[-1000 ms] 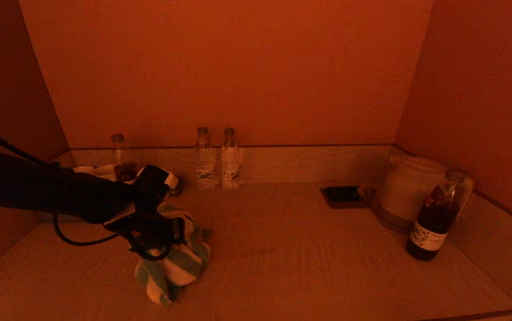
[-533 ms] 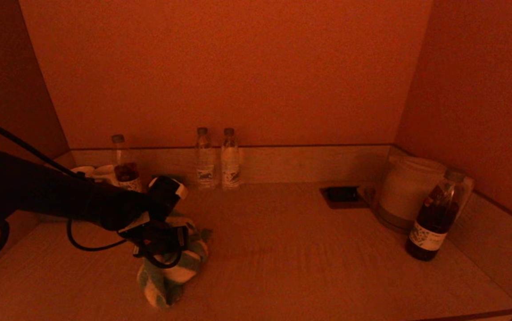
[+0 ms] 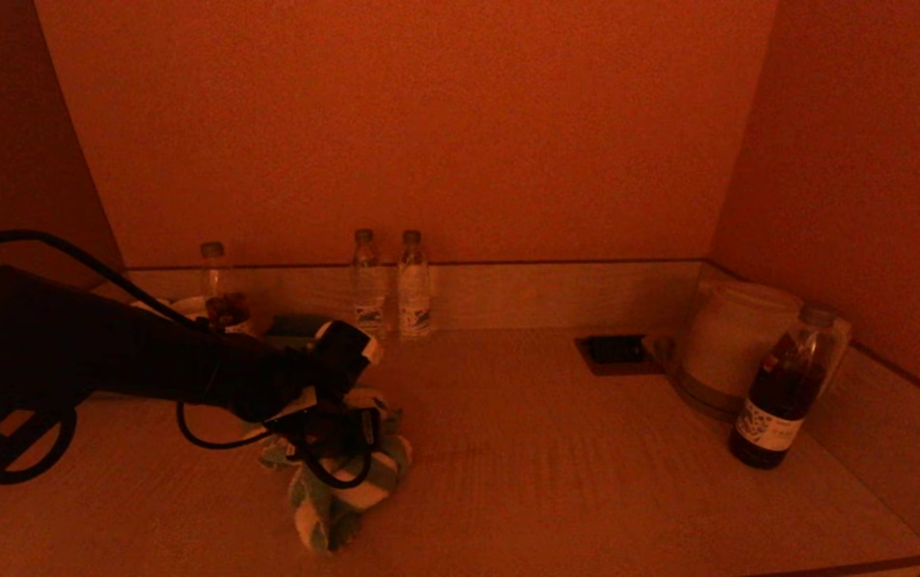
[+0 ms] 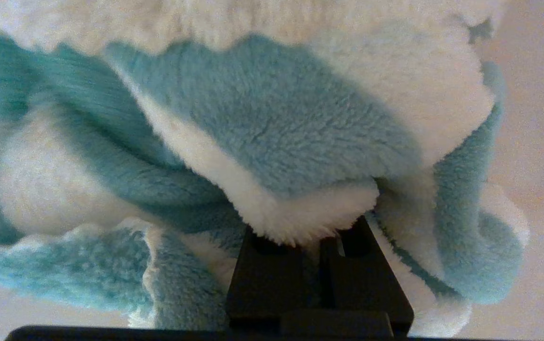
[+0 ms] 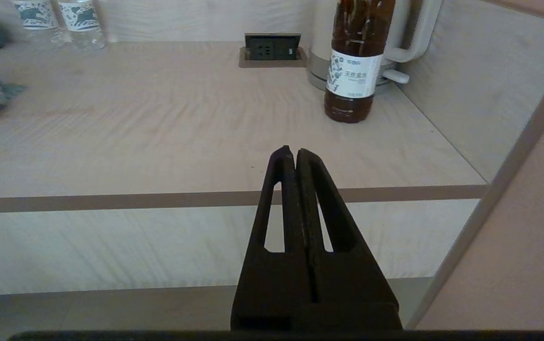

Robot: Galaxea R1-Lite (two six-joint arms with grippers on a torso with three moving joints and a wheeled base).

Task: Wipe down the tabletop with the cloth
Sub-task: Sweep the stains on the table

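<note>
The left end effector (image 3: 340,449) is clamped on the fluffy teal-and-white striped cloth (image 3: 340,489), lower left of centre on the pale wooden tabletop (image 3: 556,481). The right end effector (image 5: 292,154), fingers pressed together, is parked off the tabletop's front edge.

Fluffy fleece cloth (image 4: 272,118); matt wood-grain tabletop (image 5: 167,128); glossy plastic bottle (image 5: 355,57).

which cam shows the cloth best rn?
Left wrist view: the striped teal-and-white cloth fills the frame, bunched, with the left end effector shut on a fold. Head view shows it whole but dim, on the tabletop. Right wrist view catches only an edge.
</note>
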